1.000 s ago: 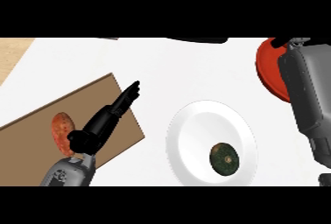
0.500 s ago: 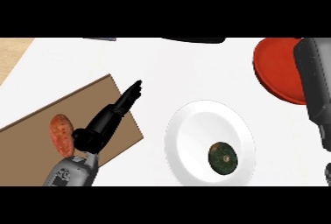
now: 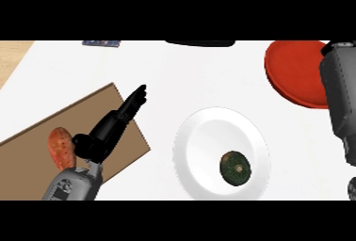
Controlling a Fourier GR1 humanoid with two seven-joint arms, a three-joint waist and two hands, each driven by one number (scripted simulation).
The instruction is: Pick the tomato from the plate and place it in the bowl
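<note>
White table (image 3: 160, 61) fills most of the head view, with a strip of pale wood showing at the far left edge. On it sits a round white plate (image 3: 201, 127), and the dark green-brown round thing on its lower right part (image 3: 236, 167) must be the tomato the task means, though it looks nothing like a red one. Up at the right is a red bowl (image 3: 292, 70), partly hidden by the robot's grey right forearm (image 3: 342, 103). The right hand itself doesn't show anywhere, so nobody can tell what its fingers are doing.

The left hand (image 3: 115, 123) lies low over a brown rectangular cutting board (image 3: 55, 122), fingers straight and pointing up-right, holding nothing. It looks parked. Just beside its wrist on the board is a reddish oblong vegetable (image 3: 60, 148).

What could go wrong: that reddish thing is closer to tomato colour than the actual target, so a grab could go for the wrong item. The tomato is also round and close to the plate's rim, so a sloppy approach might roll it off or nudge the plate. And the right forearm hangs over the bowl, so it could bump the rim.

Writing: there's a small dark bluish item (image 3: 101, 43) at the top edge, nothing readable on it.
</note>
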